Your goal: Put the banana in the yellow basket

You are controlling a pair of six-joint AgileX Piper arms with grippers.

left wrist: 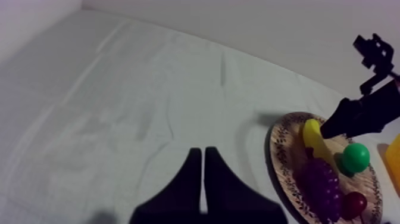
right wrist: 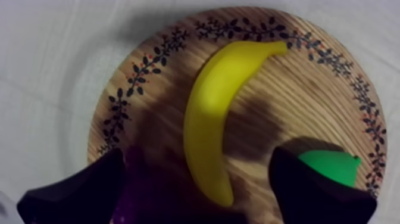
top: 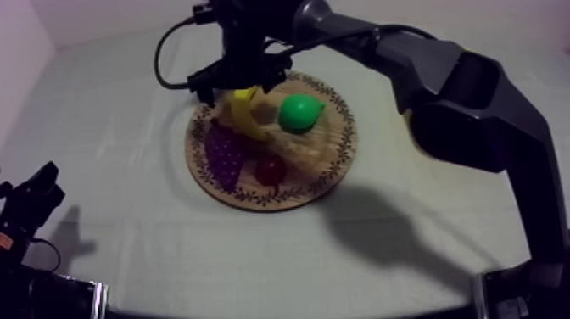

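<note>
Grey-white cloth (top: 127,170), right tool (right wrist: 196,167) spread astride banana (right wrist: 208,107), left tool (left wrist: 203,158) closed, basket (left wrist: 393,159) beside board (left wrist: 286,158)

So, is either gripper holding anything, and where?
Nothing is held: right gripper open astride the banana on the wooden board; left gripper shut on nothing.

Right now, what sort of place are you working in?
Probably a robot test bench rather than a kitchen: a table under plain grey-white cloth, a bare pale wall behind, and toy fruit like the banana laid on a round wooden board.
</note>
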